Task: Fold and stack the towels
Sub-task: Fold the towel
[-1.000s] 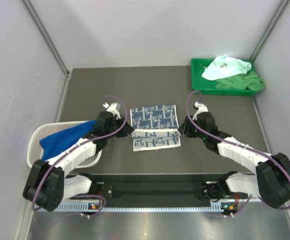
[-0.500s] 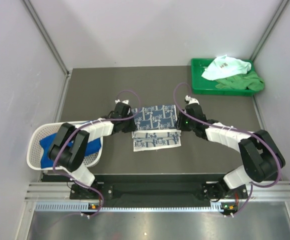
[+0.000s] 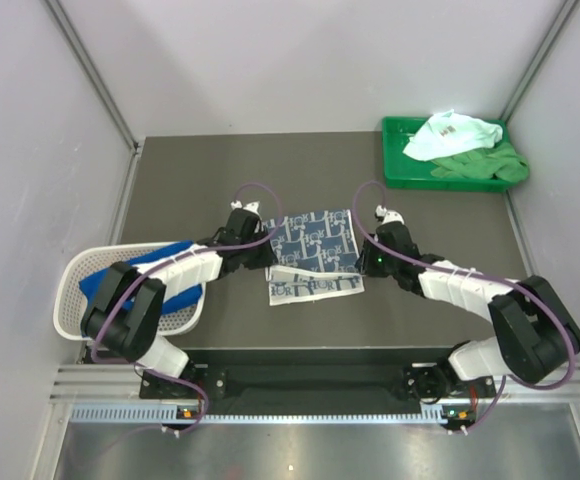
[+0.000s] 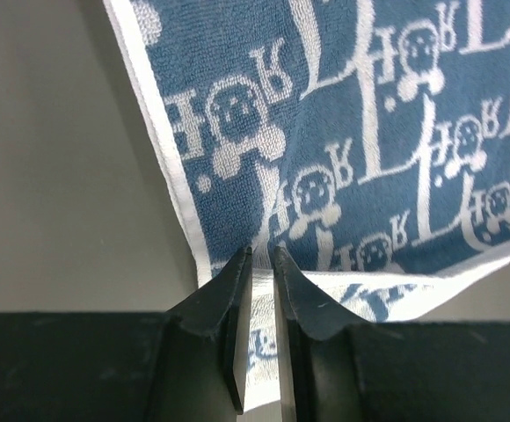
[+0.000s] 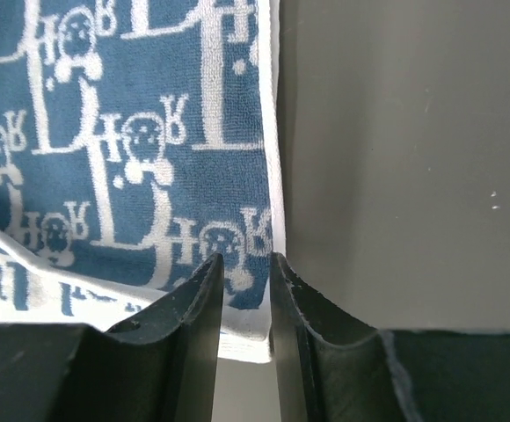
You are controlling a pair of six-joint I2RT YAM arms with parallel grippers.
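The white towel with navy logo print [image 3: 310, 240] lies flat mid-table, its blue face up and a white flap along the near edge. My left gripper [image 3: 263, 256] is at its near-left edge and my right gripper [image 3: 367, 262] at its near-right edge. In the left wrist view the gripper [image 4: 261, 253] has its jaws nearly closed on the towel's white border [image 4: 369, 132]. In the right wrist view the gripper [image 5: 244, 258] is slightly open at the towel's corner [image 5: 105, 132]. A royal blue towel [image 3: 95, 285] lies in the basket. A mint towel [image 3: 450, 135] and a green towel [image 3: 485, 165] lie in the tray.
The white mesh basket [image 3: 65, 300] stands at the near left, beside the left arm. The green plastic tray [image 3: 400, 175] sits at the far right corner. Grey walls close in the table on the left, back and right.
Both grippers moved from the towel's sides inward and away, then came down slightly. The white near flap now lies a little lower and skewed.
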